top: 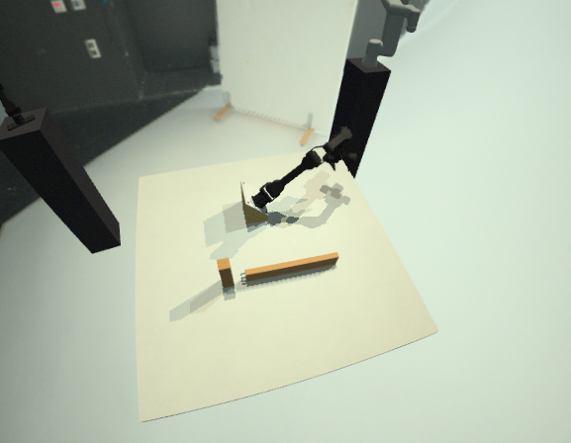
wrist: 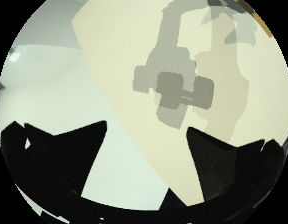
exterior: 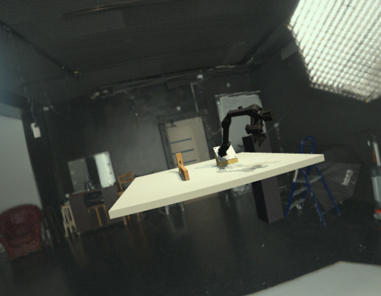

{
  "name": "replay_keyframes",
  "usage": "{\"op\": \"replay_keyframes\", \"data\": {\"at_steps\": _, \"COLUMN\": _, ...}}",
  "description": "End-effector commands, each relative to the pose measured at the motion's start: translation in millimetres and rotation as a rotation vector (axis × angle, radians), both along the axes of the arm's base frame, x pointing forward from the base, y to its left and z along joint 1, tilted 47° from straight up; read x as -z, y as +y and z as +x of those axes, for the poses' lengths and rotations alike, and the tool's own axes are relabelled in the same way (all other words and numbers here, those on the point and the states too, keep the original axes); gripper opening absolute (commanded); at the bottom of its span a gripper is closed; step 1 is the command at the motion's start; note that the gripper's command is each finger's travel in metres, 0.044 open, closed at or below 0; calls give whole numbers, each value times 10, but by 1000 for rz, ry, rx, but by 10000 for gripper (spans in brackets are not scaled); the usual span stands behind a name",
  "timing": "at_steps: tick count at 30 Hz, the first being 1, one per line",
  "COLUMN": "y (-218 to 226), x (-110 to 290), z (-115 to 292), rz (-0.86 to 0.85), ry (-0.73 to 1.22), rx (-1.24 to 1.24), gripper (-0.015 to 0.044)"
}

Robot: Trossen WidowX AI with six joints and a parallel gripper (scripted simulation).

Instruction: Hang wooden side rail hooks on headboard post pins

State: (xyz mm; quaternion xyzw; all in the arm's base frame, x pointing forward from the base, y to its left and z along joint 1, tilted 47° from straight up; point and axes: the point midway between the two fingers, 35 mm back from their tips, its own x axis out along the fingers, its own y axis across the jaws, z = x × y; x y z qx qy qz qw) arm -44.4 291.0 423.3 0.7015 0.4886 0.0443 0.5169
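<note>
The wooden side rail (top: pixel 292 267) (exterior: pixel 184 173) lies on the table (top: pixel 287 346) (exterior: pixel 152 195), its steel hooks (top: pixel 243 278) pointing at the headboard post (top: pixel 226 274) (exterior: pixel 178 159). The post stands upright, with a small gap between it and the hooks in the top view. Its slot is partly visible in the exterior view; the pins are too small to make out. My gripper (top: pixel 342 162) (exterior: pixel 262 140) (wrist: pixel 147 128) is open and empty, raised near the table's edge, well away from rail and post. Neither rail nor post can be identified in the wrist view.
My arm's base is on a tilted white plate with a wooden wedge (top: pixel 254 216) (exterior: pixel 228 162), behind the rail and post in the top view. A dark pillar (top: pixel 361 99) (exterior: pixel 268 201) stands beyond the table edge near my gripper. Another dark pillar (top: pixel 64 183) stands at the left.
</note>
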Motion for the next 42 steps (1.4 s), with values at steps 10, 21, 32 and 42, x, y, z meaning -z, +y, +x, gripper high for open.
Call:
{"op": "replay_keyframes", "data": {"at_steps": 10, "y": -591, "x": -467, "z": -149, "rz": 146, "ry": -73, "rx": -182, "gripper": 440}}
{"op": "replay_keyframes", "data": {"at_steps": 21, "y": -770, "x": -593, "z": -108, "rz": 188, "ry": -101, "rx": -243, "gripper": 440}}
{"op": "replay_keyframes", "data": {"at_steps": 32, "y": -467, "x": -402, "z": 11, "rz": 72, "ry": -190, "rx": -189, "gripper": 440}}
{"op": "replay_keyframes", "data": {"at_steps": 42, "y": -159, "x": -215, "z": 252, "rz": -19, "ry": -236, "rx": -129, "gripper": 440}}
